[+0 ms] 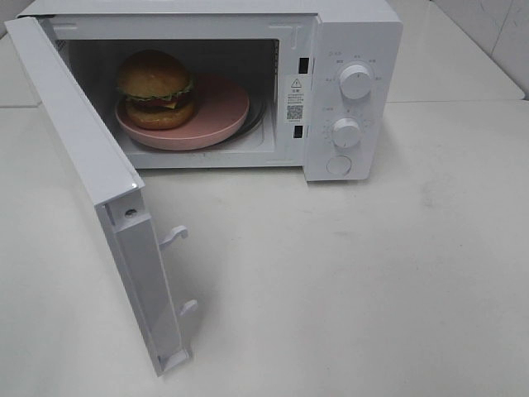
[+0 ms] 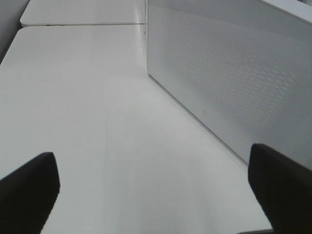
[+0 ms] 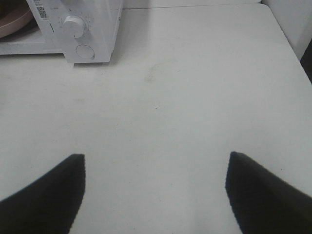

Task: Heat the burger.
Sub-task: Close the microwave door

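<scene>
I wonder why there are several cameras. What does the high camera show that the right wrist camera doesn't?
Only the high camera: the burger inside the microwave, the open door and the top knob. Only the right wrist camera: the right gripper, fingers apart. Both: part of the plate, the lower knob, the button and the table.

Glossy burger (image 1: 155,88) upright on pink plate (image 1: 219,116) inside microwave (image 1: 364,33)
</scene>
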